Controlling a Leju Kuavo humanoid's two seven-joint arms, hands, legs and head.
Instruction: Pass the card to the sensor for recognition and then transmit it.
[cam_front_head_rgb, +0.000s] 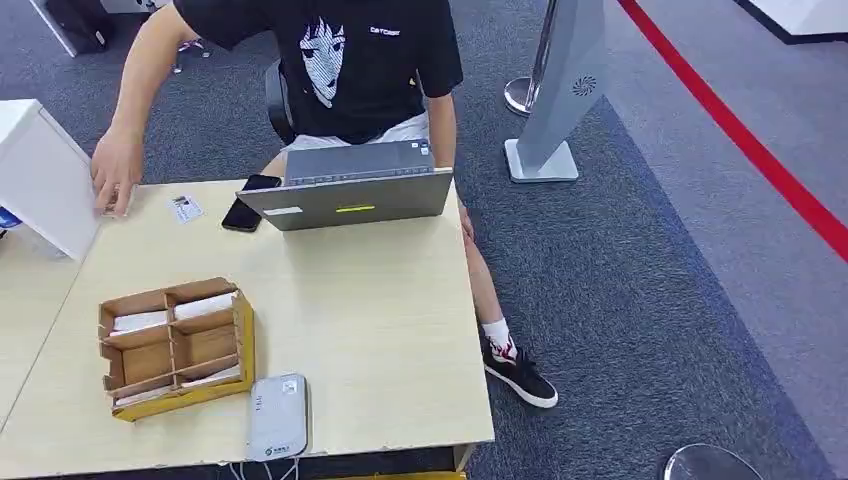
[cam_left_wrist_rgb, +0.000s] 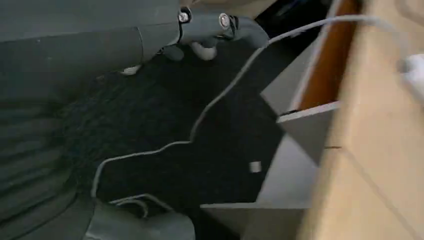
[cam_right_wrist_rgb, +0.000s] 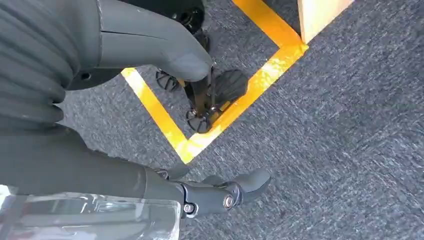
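You are at the opening step: no card has been picked up yet, by the look of things. In the head view the card (cam_front_head_rgb: 185, 208) lies flat at the upper left of the table (cam_front_head_rgb: 380, 330), just beside the person's hand (cam_front_head_rgb: 115, 180) and near a black phone (cam_front_head_rgb: 248, 200) and the laptop (cam_front_head_rgb: 350, 190). The grey sensor (cam_front_head_rgb: 278, 416) sits at the lower edge of the table, just right of the cardboard box (cam_front_head_rgb: 175, 345), whose compartments hold more white cards.

Your left hand (cam_left_wrist_rgb: 200, 30) hangs low beside the table's edge, with a cable (cam_left_wrist_rgb: 220, 95) across the dark floor; nothing is seen in it, though you cannot tell how its fingers lie. Your right hand (cam_right_wrist_rgb: 165, 100) hangs over grey carpet and yellow tape (cam_right_wrist_rgb: 210, 115), thumb and fingers spread apart, holding nothing.

Next, I judge, you must raise a hand to table height, pinch a thin flat card, then present it over the sensor.
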